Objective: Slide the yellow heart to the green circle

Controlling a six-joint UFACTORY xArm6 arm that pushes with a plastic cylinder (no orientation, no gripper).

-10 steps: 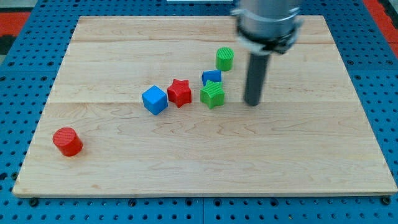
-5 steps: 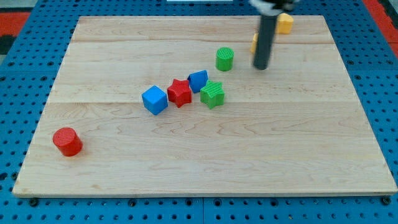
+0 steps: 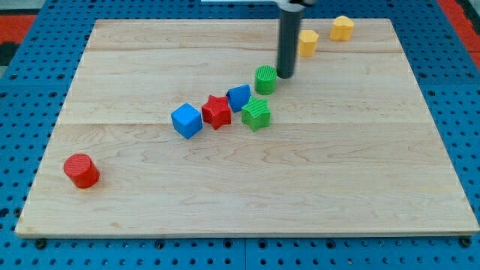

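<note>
Two yellow blocks lie near the view's top right: one (image 3: 308,42) just right of the rod, partly hidden by it, and one (image 3: 343,28) further right by the board's top edge. The one further right is the heart. The green circle (image 3: 265,79) sits left of and below them. My tip (image 3: 286,76) rests on the board right beside the green circle's right side, below and left of the nearer yellow block.
Below and left of the green circle lie a small blue block (image 3: 239,97), a green star (image 3: 256,114), a red star (image 3: 217,112) and a blue cube (image 3: 187,121). A red cylinder (image 3: 81,171) sits at the lower left of the wooden board (image 3: 360,172).
My tip went up toward the yellow blocks, then left to the green circle's right side. The green circle has shifted slightly down and left. The small blue block moved left earlier.
</note>
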